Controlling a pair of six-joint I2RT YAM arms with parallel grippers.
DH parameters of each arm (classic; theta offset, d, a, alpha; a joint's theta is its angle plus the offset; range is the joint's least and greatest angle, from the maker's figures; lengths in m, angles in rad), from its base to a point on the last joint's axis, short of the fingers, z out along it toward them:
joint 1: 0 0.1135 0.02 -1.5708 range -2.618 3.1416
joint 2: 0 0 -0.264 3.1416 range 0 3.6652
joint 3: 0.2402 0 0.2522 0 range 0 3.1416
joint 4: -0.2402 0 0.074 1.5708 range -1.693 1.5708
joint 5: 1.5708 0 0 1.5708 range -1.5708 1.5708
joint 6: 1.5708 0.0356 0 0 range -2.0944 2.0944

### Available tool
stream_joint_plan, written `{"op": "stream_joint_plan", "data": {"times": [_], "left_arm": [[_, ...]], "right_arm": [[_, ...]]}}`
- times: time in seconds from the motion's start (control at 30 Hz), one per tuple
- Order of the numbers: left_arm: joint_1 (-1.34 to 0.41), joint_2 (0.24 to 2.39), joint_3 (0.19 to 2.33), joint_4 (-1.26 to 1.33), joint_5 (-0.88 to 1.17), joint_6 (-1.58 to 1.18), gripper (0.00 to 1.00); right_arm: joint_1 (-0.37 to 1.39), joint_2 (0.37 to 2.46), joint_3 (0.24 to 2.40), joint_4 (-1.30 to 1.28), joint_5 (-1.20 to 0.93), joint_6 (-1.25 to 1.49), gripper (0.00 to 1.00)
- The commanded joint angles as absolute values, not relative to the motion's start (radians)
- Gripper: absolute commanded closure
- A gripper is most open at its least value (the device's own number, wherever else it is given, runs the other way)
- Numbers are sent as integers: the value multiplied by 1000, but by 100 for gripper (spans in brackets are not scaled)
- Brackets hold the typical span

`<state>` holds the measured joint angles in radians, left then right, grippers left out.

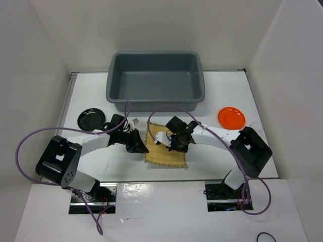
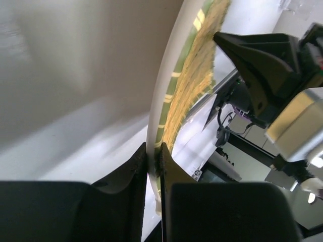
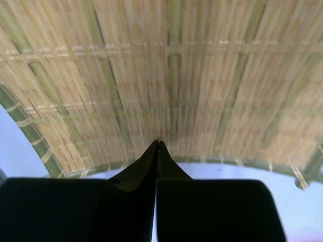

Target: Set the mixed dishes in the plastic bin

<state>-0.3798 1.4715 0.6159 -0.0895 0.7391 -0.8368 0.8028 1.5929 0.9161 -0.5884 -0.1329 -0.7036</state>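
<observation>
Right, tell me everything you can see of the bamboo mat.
The bamboo mat is square and tan, woven of thin slats with greenish stripes and a pale backing. It is held up over the white table in front of the grey bin, between the two arms. Its left edge is lifted and bowed, pinched in the shut left gripper. The right gripper, fingers together, has its tips at the mat's surface; whether it actually grips cannot be told.

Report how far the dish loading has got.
Done: nothing; the bin looks empty. In hand: the left gripper pinches an edge of the bamboo mat, the right gripper shut over it. Left: mat, orange plate, black plate, all outside it; cups unclear.
</observation>
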Motion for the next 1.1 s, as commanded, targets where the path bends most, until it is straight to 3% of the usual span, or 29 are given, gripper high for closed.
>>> {"op": "stream_joint_plan", "data": {"times": [0.0,0.13,0.37,0.63,0.87,1.07], "left_arm": [[-390,1382,739,-211,747,-785,100],[-351,1287,903,-340,819,-764,100],[-279,1350,1260,-479,923,-755,100],[-246,1505,1417,-414,974,-824,100],[-155,1752,1830,-351,974,-957,100],[-126,1963,2122,-347,945,-1054,100]], "right_arm": [[813,1508,1000,-581,-141,-626,100],[740,1294,1123,-635,-187,-499,100],[672,968,1036,-437,173,-431,100],[539,813,934,-434,296,-347,100],[529,667,773,-425,463,-368,100],[499,620,669,-365,485,-368,99]]}}
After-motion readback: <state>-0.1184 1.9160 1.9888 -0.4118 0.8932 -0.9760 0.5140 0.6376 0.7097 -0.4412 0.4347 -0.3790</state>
